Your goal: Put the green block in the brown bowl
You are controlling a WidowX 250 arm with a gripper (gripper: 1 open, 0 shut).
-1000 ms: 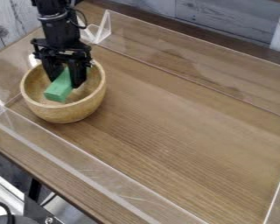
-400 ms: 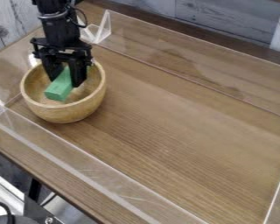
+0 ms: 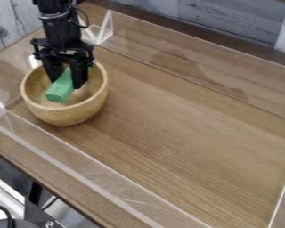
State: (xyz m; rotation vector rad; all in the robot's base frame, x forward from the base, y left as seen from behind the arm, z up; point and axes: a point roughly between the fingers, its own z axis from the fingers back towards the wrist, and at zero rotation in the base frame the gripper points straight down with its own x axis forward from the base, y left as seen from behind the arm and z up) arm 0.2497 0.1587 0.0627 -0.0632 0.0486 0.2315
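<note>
The brown bowl [image 3: 50, 112], round and light wood, sits at the left of the wooden table. Inside it the green block [image 3: 61, 88] stands tilted, its lower end down in the bowl's hollow. My black gripper [image 3: 64, 71] comes straight down from above and is shut on the block's upper end, one finger on each side. The fingers reach inside the bowl's rim. Whether the block's lower end touches the bowl's bottom cannot be told.
A clear acrylic wall [image 3: 133, 187] runs around the wooden tabletop [image 3: 181, 116]. A clear bracket [image 3: 103, 34] stands just behind the bowl, near the arm. A grey plank wall lies beyond the far edge.
</note>
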